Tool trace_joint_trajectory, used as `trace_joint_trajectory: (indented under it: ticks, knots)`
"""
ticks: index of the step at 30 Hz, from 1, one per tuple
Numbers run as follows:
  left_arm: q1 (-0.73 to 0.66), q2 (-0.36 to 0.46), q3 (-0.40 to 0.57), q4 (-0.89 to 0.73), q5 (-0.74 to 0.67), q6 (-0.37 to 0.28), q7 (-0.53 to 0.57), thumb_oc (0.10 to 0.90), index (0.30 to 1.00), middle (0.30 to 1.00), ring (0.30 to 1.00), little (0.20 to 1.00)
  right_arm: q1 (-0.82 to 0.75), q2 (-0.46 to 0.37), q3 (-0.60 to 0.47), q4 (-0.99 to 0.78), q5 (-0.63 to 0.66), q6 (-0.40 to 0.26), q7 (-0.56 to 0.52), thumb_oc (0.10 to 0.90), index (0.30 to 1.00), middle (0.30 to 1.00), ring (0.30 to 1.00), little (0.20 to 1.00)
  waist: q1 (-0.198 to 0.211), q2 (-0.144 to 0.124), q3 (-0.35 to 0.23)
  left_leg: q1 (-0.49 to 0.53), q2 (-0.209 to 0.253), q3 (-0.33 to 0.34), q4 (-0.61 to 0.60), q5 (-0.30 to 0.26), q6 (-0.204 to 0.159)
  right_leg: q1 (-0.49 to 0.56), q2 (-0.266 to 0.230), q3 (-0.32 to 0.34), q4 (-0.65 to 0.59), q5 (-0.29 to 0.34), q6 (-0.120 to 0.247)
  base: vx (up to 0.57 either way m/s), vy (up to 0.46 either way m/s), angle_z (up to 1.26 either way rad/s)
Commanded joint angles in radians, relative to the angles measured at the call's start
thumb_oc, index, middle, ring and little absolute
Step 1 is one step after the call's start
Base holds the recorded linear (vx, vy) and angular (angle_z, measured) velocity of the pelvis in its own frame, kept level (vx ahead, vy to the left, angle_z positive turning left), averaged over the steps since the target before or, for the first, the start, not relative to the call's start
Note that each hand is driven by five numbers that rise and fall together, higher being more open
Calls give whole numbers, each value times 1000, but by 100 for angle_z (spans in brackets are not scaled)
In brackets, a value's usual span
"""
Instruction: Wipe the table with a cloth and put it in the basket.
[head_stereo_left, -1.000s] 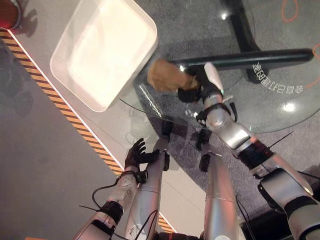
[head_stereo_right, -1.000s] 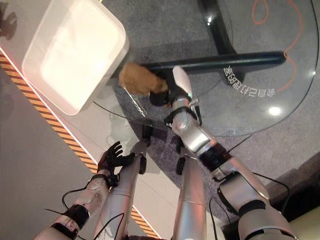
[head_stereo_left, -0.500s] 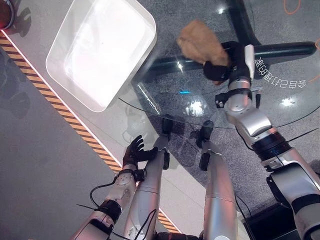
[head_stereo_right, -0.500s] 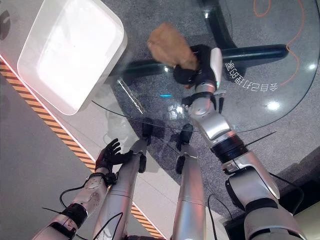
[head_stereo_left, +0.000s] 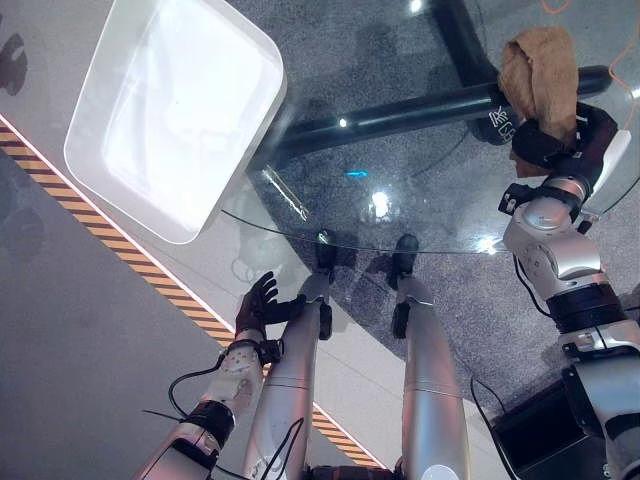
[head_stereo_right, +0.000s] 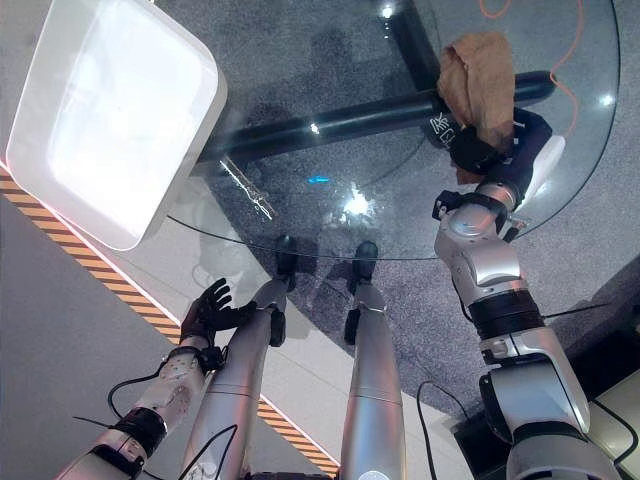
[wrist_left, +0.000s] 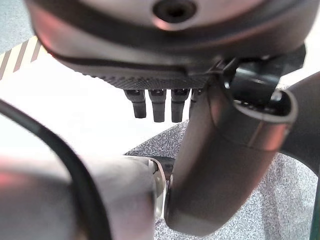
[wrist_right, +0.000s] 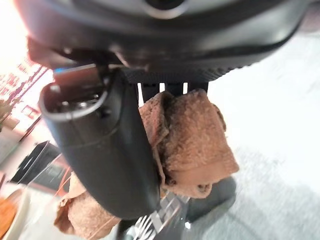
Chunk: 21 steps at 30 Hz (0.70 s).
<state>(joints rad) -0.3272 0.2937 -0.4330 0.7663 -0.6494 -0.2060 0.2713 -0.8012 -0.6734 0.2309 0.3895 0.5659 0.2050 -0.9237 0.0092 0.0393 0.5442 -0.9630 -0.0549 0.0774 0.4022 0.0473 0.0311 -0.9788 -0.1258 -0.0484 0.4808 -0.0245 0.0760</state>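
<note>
Grey speckled flooring is seen through a round glass bench (head_stereo_left: 440, 215), at whose left edge a white basket (head_stereo_left: 175, 110) rests, well apart from the cloth. On the bench's far right side the right robot hand (head_stereo_left: 548, 142) is clenched around a brown cloth (head_stereo_left: 540, 72); in the right wrist view the thumb and fingers (wrist_right: 172, 90) are wrapped over the bunched towel (wrist_right: 187, 135), with a loose end hanging below. The cloth is held bunched in that robot hand, over the glass near a dark bar of the bench base (head_stereo_left: 400, 112). The left robot hand (head_stereo_left: 258, 305) is held low beside the leg, fingers relaxed and holding nothing. Compared with half a second ago, the cloth and right robot hand have been carried further right across the glass, away from the basket.
</note>
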Motion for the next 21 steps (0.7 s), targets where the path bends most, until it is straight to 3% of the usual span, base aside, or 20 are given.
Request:
trace_joint_trajectory:
  ticks: [1,6,10,21]
  knots:
    - [164,-25,1,0,5,2,21,800,900,900,900,900,16,-133,-107,-68,-6,-126,-135,100,300,300,300,200,9,29,-24,35,-35,-24,24,-109,-8,9,77,-37,-57,35,2,0,0,0]
    - [152,-30,2,-10,9,12,31,800,900,900,900,900,13,-114,-121,-85,-19,-176,-171,100,300,300,300,200,9,31,-24,41,-38,-27,16,-108,-7,15,76,-38,-66,36,3,-7,-1,-4]
    - [150,-34,3,-19,13,22,34,800,900,900,900,900,-4,-100,-105,-142,-65,-173,-130,100,300,300,300,200,12,33,-24,40,-42,-29,14,-105,-7,15,74,-39,-69,36,3,0,0,0]
    - [153,-52,22,-7,35,22,17,800,900,900,900,900,-61,-26,11,-290,-231,-64,116,100,300,300,300,200,28,36,-24,46,-47,-29,4,-95,-10,21,71,-48,-67,24,-2,0,3,0]
